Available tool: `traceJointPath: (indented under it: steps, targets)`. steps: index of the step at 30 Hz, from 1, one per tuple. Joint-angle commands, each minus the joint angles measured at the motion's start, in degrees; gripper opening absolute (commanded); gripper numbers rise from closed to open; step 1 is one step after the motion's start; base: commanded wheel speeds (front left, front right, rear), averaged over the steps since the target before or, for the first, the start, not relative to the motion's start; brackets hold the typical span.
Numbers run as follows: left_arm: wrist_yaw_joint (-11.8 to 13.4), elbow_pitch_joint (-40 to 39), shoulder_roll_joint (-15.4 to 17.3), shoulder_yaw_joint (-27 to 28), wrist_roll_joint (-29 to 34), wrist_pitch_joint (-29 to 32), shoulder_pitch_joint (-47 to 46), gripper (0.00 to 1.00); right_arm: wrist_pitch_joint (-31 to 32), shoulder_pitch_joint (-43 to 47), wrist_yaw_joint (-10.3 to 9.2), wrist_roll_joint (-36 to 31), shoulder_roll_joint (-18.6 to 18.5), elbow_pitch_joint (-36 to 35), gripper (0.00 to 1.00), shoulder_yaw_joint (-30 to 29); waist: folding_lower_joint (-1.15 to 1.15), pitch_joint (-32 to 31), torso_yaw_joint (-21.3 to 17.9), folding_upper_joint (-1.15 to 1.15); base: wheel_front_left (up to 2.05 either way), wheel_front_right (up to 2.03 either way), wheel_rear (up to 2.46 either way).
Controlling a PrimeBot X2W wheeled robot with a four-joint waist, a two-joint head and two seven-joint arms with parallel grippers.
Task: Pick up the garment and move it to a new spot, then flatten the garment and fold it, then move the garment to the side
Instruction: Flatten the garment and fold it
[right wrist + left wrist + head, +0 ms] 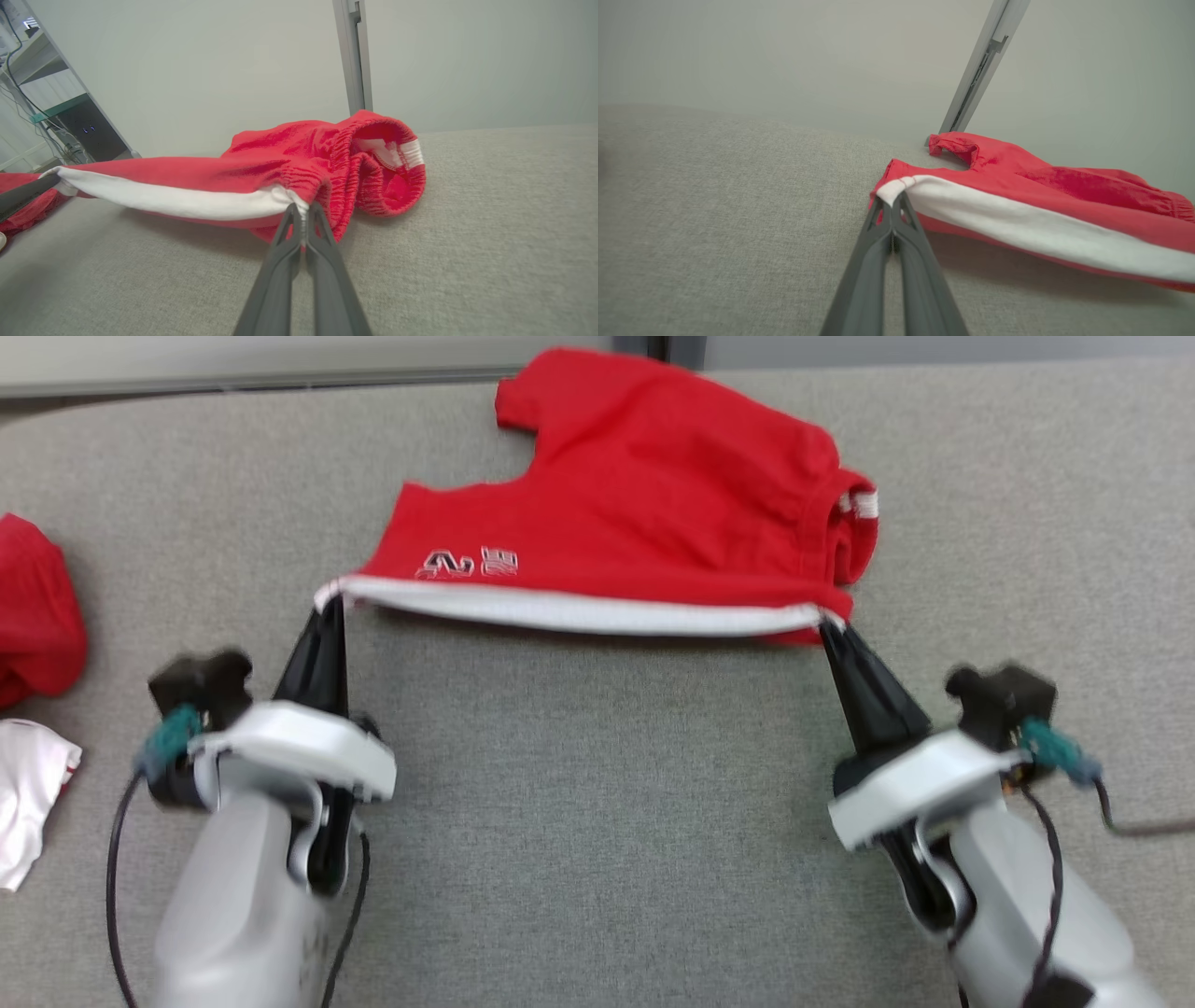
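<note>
A: What is the biggest thing here?
B: The grey table (597, 859). On it, toward the far edge, lies the red garment (644, 495), with its near edge lifted a little off the surface

A: And at the left side?
B: A red cloth (33, 607) and a white cloth (28, 784), both well apart from the garment. I think they are not part of this step

A: What lifts the near edge?
B: A white band (579, 613) runs along it, stretched between the two grippers. The left gripper (329, 599) is clenched on the band's left end. The right gripper (827, 625) is clenched on the right end, just beside the waist (850, 532). In both wrist views the fingers press together with fabric between them

A: Which step is it?
B: I judge it is the flattening. One edge is taut, but the far part is wrinkled and the waist is bunched

A: What does the next move need?
B: Both arms should pull toward the robot together, low and with equal tension, so the rest drags flat. If one arm goes faster, the band may slip or the garment may lie skewed. Only after that the grippers can let go for the fold
</note>
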Motion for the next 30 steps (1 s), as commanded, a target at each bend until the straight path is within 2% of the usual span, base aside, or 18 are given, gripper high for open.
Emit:
traceJointPath:
  steps: [1,11,18,24,30]
  targets:
    - [-0.13,-2.27,0.29,0.86,0.52,-0.08,3.12,0.00,-0.24,3.59,-0.02,-0.56,-0.54,-2.81,0.00,-1.00,0.00,-2.36,0.02,0.00,0.00,0.00,0.00]
    - [0.66,-17.40,0.78,2.98,3.11,0.08,24.75,0.00,0.51,27.88,-0.03,-5.16,-0.09,-20.07,0.00,-6.05,0.00,-10.70,-0.57,0.00,0.00,0.00,0.00]
    - [3.70,-32.26,1.25,2.56,3.67,5.84,35.47,0.00,6.47,40.50,-0.02,-8.28,1.41,-33.87,0.00,-10.00,0.00,-13.22,-1.05,0.00,0.00,0.00,0.00]
    - [4.82,-39.82,1.62,1.67,4.12,9.48,37.53,0.00,10.09,43.66,-0.02,-9.26,3.20,-39.74,0.00,-11.92,0.00,-13.15,-1.97,0.00,0.00,0.00,0.00]
    - [3.26,-39.67,3.04,-0.38,4.05,13.68,29.19,0.00,11.34,40.75,-0.02,-6.73,5.27,-40.19,0.00,-14.12,0.00,-9.69,-3.13,0.00,0.00,0.00,0.00]
